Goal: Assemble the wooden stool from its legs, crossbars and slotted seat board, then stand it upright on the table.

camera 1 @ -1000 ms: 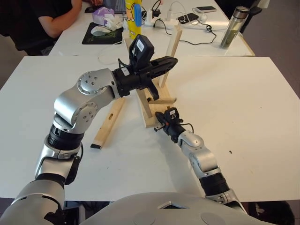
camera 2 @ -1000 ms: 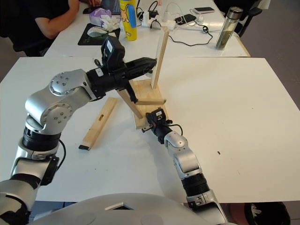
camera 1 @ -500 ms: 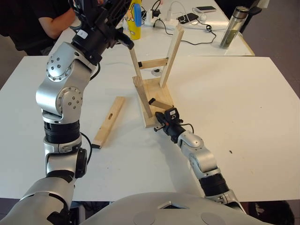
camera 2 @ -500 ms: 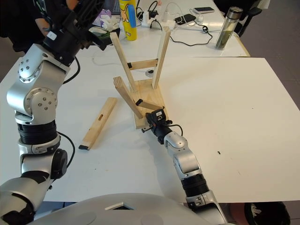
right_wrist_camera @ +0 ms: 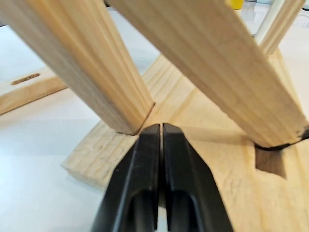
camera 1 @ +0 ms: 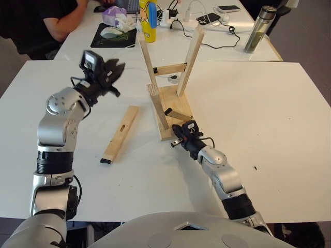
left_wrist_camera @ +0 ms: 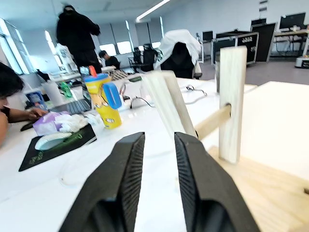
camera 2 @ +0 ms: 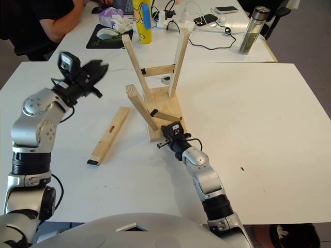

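Observation:
The stool rests upside down on its seat board (camera 1: pixel 175 102) in the middle of the white table. Two legs (camera 1: pixel 190 54) stand up from it, joined by a crossbar (camera 1: pixel 169 69). A third leg (camera 1: pixel 156 109) leans at an angle, and a short piece with a black end (camera 1: pixel 177 114) juts from it above the board. A loose slotted piece (camera 1: pixel 120 133) lies flat to the left. My left gripper (camera 1: pixel 111 72) is raised left of the stool, open and holding nothing (left_wrist_camera: pixel 159 137). My right gripper (camera 1: pixel 178 136) is shut, its tips (right_wrist_camera: pixel 160 126) at the board's near edge by the leaning leg's foot.
On the desk behind stand a yellow bottle (camera 1: pixel 149 18), a metal flask (camera 1: pixel 257 21), cables and a mouse pad (camera 1: pixel 111 35). The table's right half (camera 1: pixel 258 108) is bare.
My left arm let go of the stool's legs, swung up and back, then came down to the left of the stool. The right arm and stool have stayed put.

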Robot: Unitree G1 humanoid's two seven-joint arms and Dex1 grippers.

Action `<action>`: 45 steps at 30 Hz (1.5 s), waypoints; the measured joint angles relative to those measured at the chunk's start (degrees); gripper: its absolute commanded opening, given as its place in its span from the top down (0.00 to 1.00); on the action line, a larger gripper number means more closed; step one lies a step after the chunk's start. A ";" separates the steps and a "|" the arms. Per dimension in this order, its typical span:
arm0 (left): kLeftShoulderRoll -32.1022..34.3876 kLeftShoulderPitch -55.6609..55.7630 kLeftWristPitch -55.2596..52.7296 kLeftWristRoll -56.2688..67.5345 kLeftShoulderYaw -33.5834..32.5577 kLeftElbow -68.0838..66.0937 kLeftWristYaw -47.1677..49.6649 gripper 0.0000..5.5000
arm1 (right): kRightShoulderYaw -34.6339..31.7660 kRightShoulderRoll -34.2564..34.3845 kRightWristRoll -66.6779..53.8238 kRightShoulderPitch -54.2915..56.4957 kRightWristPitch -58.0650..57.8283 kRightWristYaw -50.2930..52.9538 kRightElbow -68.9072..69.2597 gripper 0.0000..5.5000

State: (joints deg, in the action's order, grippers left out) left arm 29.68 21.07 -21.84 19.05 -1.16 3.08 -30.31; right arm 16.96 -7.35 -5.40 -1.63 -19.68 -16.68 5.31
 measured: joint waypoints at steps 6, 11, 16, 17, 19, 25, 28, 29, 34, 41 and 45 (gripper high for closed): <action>1.20 -4.66 -0.06 -3.36 2.22 1.97 -1.99 0.56 | 0.22 -4.73 -0.20 -2.63 -4.47 -3.81 7.79 0.74; 1.44 -7.53 0.31 -5.68 3.23 4.37 -2.63 0.43 | -2.28 -15.66 -2.36 -3.97 -10.35 -12.67 15.81 0.60; 1.00 -10.29 -0.02 -5.68 3.65 7.07 -3.18 0.39 | -6.23 -29.80 -5.09 4.66 -9.56 -28.82 12.77 0.60; 0.84 -10.58 -0.16 -5.65 3.86 7.76 -3.22 0.39 | -6.50 -31.33 -5.22 7.43 -8.09 -31.76 10.37 0.60; 0.53 -11.29 -0.37 -5.69 4.59 8.85 -3.51 0.39 | -6.45 -33.55 -5.18 13.85 -5.09 -37.48 4.15 0.60; 0.45 -12.17 -1.11 -6.22 5.75 9.16 -4.55 0.39 | -1.16 -34.54 -1.46 26.48 5.58 -49.41 -13.44 0.60; 0.51 -12.07 -1.26 -6.35 6.35 9.18 -5.29 0.39 | 1.16 -33.64 1.25 30.42 10.42 -52.07 -21.29 0.60; 0.49 -11.93 -1.30 -6.50 6.72 9.17 -5.48 0.39 | 1.86 -33.01 2.58 31.73 12.33 -52.35 -23.69 0.60; 0.45 -11.82 -1.62 -6.78 7.33 9.38 -6.37 0.39 | 2.09 -30.80 4.50 35.01 17.78 -53.24 -31.66 0.60; 0.42 -11.84 -2.09 -6.78 7.96 9.71 -7.47 0.39 | 1.36 -28.71 4.57 36.20 20.55 -53.33 -35.25 0.60; 0.41 -11.83 -2.58 -6.78 8.55 9.71 -8.03 0.39 | 0.83 -27.79 4.53 36.19 20.66 -53.31 -35.23 0.60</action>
State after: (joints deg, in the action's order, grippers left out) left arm 30.09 9.24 -24.42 12.27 7.39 12.79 -38.34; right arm 17.79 -35.15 -0.88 34.56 0.99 -70.00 -29.92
